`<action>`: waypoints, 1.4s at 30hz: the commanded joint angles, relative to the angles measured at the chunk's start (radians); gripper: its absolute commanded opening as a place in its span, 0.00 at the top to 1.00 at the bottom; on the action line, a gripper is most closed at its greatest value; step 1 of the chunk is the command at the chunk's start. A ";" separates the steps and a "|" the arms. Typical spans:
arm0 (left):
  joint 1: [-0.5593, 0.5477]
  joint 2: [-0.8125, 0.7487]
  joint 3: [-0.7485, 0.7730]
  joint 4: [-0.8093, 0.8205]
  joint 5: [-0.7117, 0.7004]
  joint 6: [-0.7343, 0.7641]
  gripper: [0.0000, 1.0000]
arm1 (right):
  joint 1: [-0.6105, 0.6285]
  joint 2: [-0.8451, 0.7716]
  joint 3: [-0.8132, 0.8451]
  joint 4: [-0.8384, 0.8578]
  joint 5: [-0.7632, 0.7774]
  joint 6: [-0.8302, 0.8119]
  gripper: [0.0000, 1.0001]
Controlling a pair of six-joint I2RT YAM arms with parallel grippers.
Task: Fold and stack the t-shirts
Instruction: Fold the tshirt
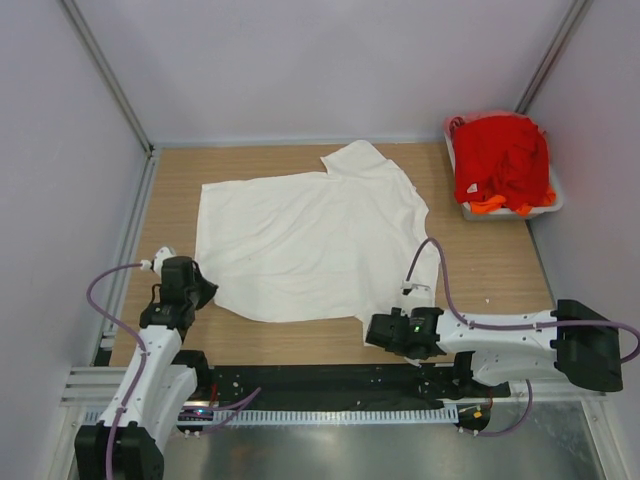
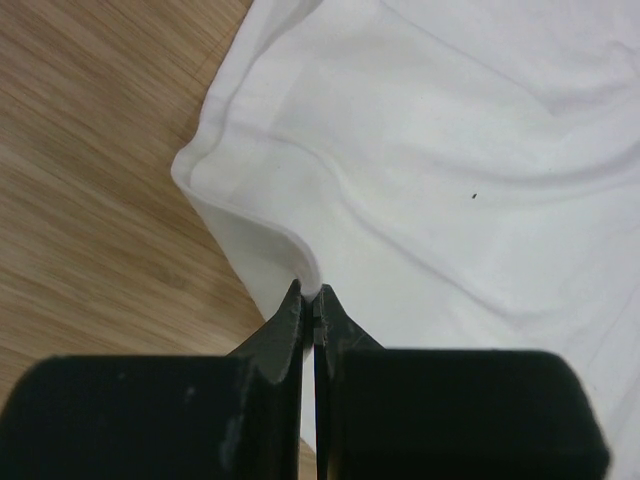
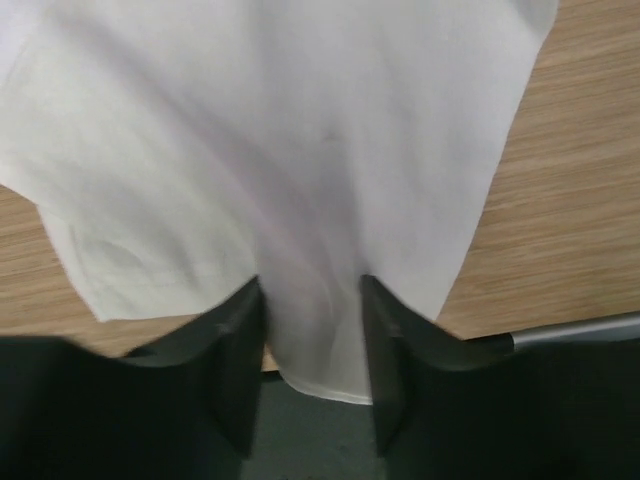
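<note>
The large white t-shirt (image 1: 300, 240) lies spread flat on the wooden table, one sleeve pointing to the back. My left gripper (image 1: 205, 292) is at its near left corner; in the left wrist view the gripper (image 2: 312, 295) is shut on a pinched fold of the shirt's hem (image 2: 260, 225). My right gripper (image 1: 372, 330) is at the near right corner. In the right wrist view it (image 3: 310, 300) is open, with the white cloth (image 3: 280, 130) lying between the two fingers and hanging over the table's front edge. Red and orange t-shirts (image 1: 500, 160) are heaped at the back right.
The red and orange shirts fill a pale plastic tub (image 1: 548, 206) against the right wall. Bare wood (image 1: 490, 270) shows to the right of the white shirt and a strip to its left. A dark rail (image 1: 330, 380) runs along the table's near edge.
</note>
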 commanded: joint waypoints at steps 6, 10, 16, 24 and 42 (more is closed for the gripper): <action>0.005 -0.007 0.002 0.026 0.024 0.002 1.00 | 0.017 -0.041 -0.029 0.018 0.051 -0.008 0.99; -0.056 -0.022 0.006 -0.061 0.030 -0.086 1.00 | 0.032 -0.043 0.062 -0.092 0.093 -0.030 0.99; -0.101 -0.082 0.042 -0.175 0.200 -0.198 1.00 | 0.089 -0.023 0.194 -0.253 0.169 -0.016 0.99; -0.173 -0.153 0.206 -0.403 0.197 -0.212 1.00 | 0.094 -0.077 0.254 -0.333 0.216 -0.045 0.99; -0.043 0.280 0.613 -0.562 0.071 0.163 1.00 | -0.366 0.101 0.616 -0.083 0.126 -0.863 0.99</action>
